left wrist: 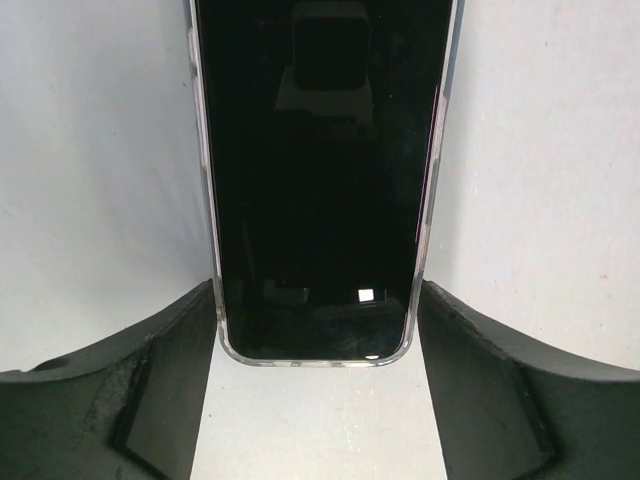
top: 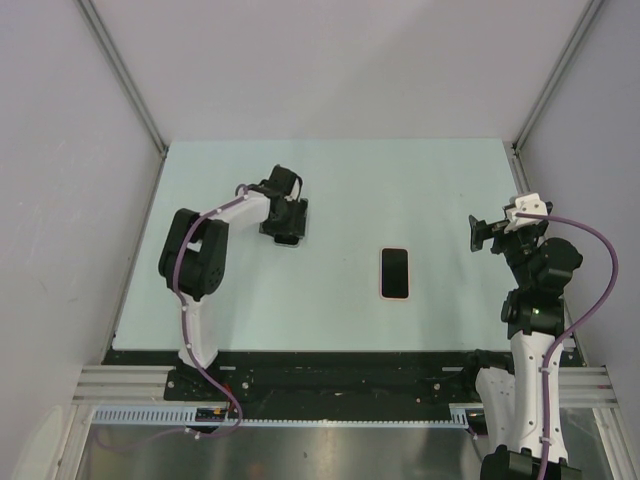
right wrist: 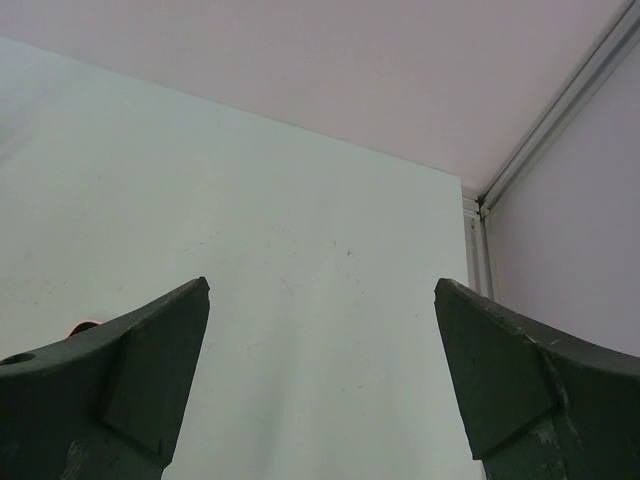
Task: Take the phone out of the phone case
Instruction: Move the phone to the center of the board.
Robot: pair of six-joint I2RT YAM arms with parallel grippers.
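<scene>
A black-screened phone with a shiny silver edge lies flat between my left gripper's fingers in the left wrist view. Both black fingers touch its long sides near its lower end. In the top view my left gripper is at the back left of the table and covers the phone. A pink-rimmed phone case with a dark middle lies flat at the table's centre, apart from both grippers. My right gripper is open and empty, raised at the right side of the table.
The pale green table top is walled by grey panels on the left, back and right. An aluminium post stands in the back right corner. A black rail runs along the near edge.
</scene>
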